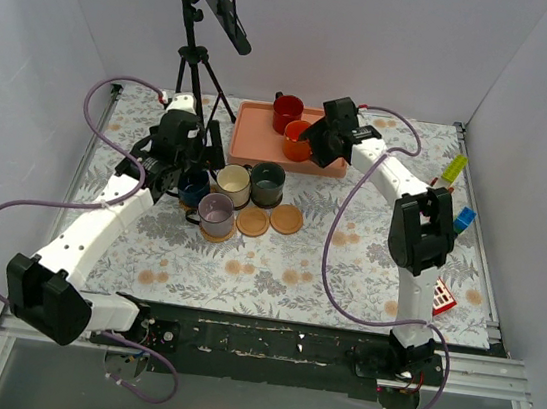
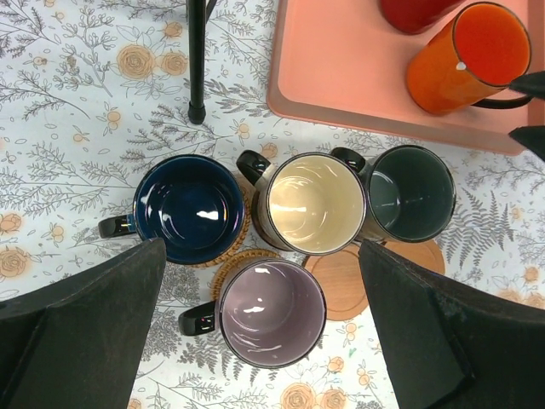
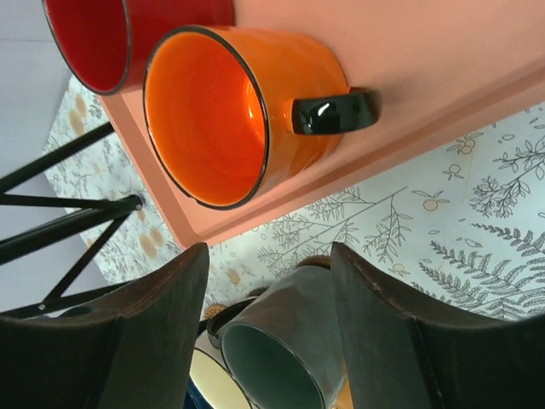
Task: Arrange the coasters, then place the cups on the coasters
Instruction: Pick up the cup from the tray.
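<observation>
Four cups stand close together on the patterned cloth: navy (image 2: 189,207), cream (image 2: 315,203), dark green (image 2: 411,192) and grey-lilac (image 2: 272,312). Woven coasters (image 2: 232,266) peek out under the navy and lilac cups. Two bare tan coasters (image 1: 252,222) (image 1: 286,218) lie just right of the lilac cup. The orange cup (image 3: 213,111) and the red cup (image 3: 94,38) stand on the pink tray (image 3: 426,51). My left gripper (image 2: 260,341) hangs open above the lilac cup, its fingers wide of it. My right gripper (image 3: 268,332) is open beside the orange cup, and holds nothing.
A black tripod (image 1: 202,74) stands at the back left, one foot (image 2: 197,111) close to the navy cup. Small coloured blocks (image 1: 454,169) (image 1: 464,220) lie along the right edge, and a red-and-white thing (image 1: 443,297) sits by the right arm's base.
</observation>
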